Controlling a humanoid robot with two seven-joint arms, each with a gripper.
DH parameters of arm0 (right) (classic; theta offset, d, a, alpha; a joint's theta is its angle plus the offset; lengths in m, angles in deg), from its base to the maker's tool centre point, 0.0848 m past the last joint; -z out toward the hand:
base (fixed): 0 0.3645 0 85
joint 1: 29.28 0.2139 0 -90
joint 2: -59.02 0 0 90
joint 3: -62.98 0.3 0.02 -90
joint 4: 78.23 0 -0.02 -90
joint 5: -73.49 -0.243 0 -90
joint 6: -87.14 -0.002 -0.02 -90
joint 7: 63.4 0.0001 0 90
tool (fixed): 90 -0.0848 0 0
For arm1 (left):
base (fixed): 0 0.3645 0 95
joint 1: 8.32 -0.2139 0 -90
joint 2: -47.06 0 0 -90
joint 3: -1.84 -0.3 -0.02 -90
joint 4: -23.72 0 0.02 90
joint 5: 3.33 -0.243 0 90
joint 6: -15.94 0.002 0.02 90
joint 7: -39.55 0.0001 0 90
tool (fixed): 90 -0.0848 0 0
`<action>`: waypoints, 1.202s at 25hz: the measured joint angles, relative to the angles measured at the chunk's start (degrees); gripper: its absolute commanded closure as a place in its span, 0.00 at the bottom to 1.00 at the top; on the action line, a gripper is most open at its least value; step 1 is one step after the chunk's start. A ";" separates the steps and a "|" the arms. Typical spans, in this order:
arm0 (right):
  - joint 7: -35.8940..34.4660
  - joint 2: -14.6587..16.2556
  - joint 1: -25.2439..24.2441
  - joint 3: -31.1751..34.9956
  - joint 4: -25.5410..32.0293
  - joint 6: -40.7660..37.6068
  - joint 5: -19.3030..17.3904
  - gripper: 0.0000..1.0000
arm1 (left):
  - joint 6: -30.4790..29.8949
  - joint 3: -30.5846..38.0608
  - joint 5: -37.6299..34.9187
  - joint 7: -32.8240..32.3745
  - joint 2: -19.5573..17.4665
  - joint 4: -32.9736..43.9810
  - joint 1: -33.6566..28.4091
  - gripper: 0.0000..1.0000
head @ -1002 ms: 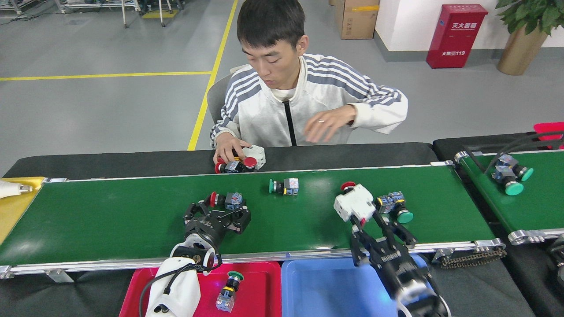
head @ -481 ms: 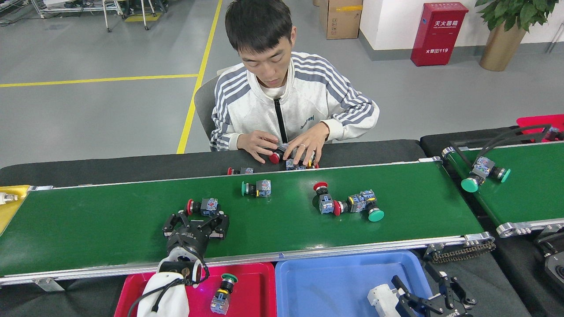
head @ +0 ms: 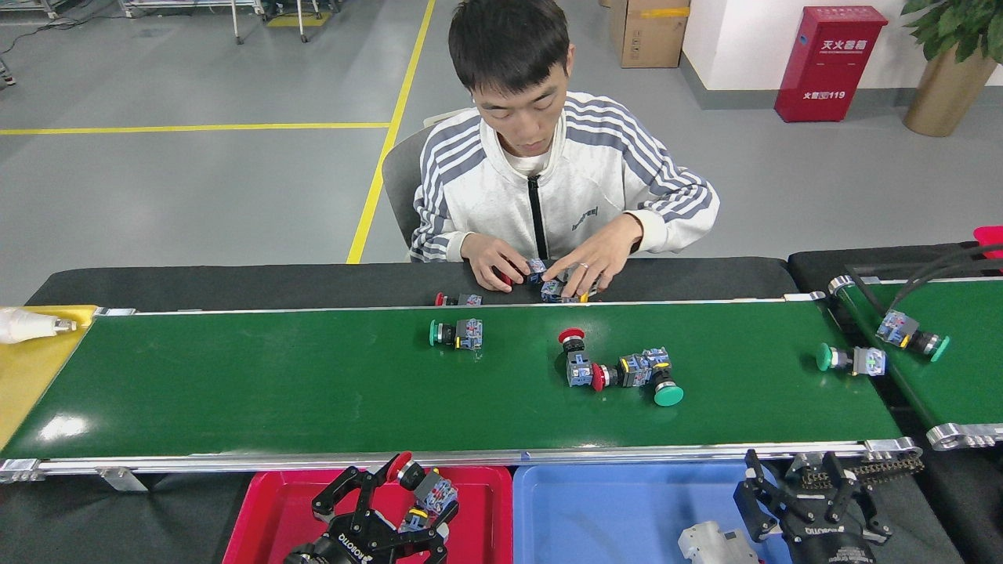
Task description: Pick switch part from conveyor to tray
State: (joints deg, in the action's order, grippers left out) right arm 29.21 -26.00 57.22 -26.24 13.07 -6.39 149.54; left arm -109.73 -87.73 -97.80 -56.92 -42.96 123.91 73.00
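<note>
Red-capped switch part (head: pixel 419 483) is off the belt, held in the left gripper (head: pixel 392 501) above the red tray (head: pixel 274 509). Fingers closed on its body, red cap up and tilted left. A second small part seems to lie just below it in the tray, mostly hidden by the fingers (cannot tell its type).

Right gripper (head: pixel 815 489) hangs at the right edge of the blue tray (head: pixel 611 509), below the belt's near rail. Fingers spread wide, nothing between them. A white and grey boxy part (head: pixel 717 542) lies in the blue tray just left of that gripper, cut off by the frame edge.

Conveyor (head: pixel 235 392) still carries parts:
- green-capped one (head: pixel 456 333) near the far rail, on its side, cap to the left;
- cluster right of centre: a red-capped one (head: pixel 574 354) and a second red-capped one (head: pixel 602 376) touching a green-capped one (head: pixel 657 380);
- green-capped part (head: pixel 850 359) at the belt's right end, near the roller.

Beyond the far rail, on the black table (head: pixel 235 282), a small red-capped part (head: pixel 459 299) lies alone. A person (head: pixel 548 172) in a striped white jacket sits there, both hands on several more parts (count unclear).

Second green belt (head: pixel 964 368) on the right holds one green-capped part (head: pixel 913 335) under black cables. Yellow surface (head: pixel 31 368) at the far left with a white object (head: pixel 23 324) on it.
</note>
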 measured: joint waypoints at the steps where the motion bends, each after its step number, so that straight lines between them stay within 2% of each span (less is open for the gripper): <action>1: 0.70 0.00 1.32 -1.61 -1.11 -0.11 0.05 0.02 | 1.58 1.27 0.00 -0.08 0.03 0.04 -0.01 0.00; 6: 2.21 -0.42 8.63 -8.48 -8.35 -0.38 0.09 0.01 | 14.15 10.39 0.06 -0.04 -0.04 -0.23 0.23 0.00; 10: 2.63 -2.60 13.49 -12.36 -13.80 -0.14 0.09 0.02 | 17.55 14.82 0.35 0.06 -1.13 -1.09 0.36 0.00; 11: 2.66 -3.68 15.60 -13.33 -16.29 0.05 0.11 0.06 | 17.77 14.85 0.37 0.06 -1.16 -1.21 0.41 0.00; 12: 2.68 -4.93 17.60 -14.12 -18.80 0.27 0.15 0.32 | 17.91 14.84 0.37 0.07 -1.15 -1.22 0.43 0.00; 14: 2.70 -6.21 20.81 -15.29 -22.48 1.19 0.24 0.72 | 18.05 14.84 0.38 0.08 -1.16 -1.24 0.48 0.00; 15: 2.70 -6.20 22.17 -16.07 -23.69 1.68 0.25 0.82 | 18.14 14.84 0.38 0.08 -1.15 -1.29 0.56 0.00; 17: 2.70 -6.04 23.01 -17.10 -24.42 1.98 0.26 0.92 | 18.19 14.84 0.38 0.08 -1.15 -1.52 0.88 0.00; 22: 2.79 -5.54 23.13 -18.25 -24.46 1.51 0.10 0.97 | 18.21 14.84 0.38 0.10 -1.16 -2.84 1.84 0.00; 30: 2.69 -5.10 22.65 -18.48 -23.89 -1.35 -0.02 0.98 | 17.74 14.84 0.38 0.10 -1.16 -3.18 1.92 0.00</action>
State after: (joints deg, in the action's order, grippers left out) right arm 31.90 -31.10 79.87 -44.72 -10.82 -7.74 149.52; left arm -92.00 -72.89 -97.41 -56.82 -44.11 120.74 74.92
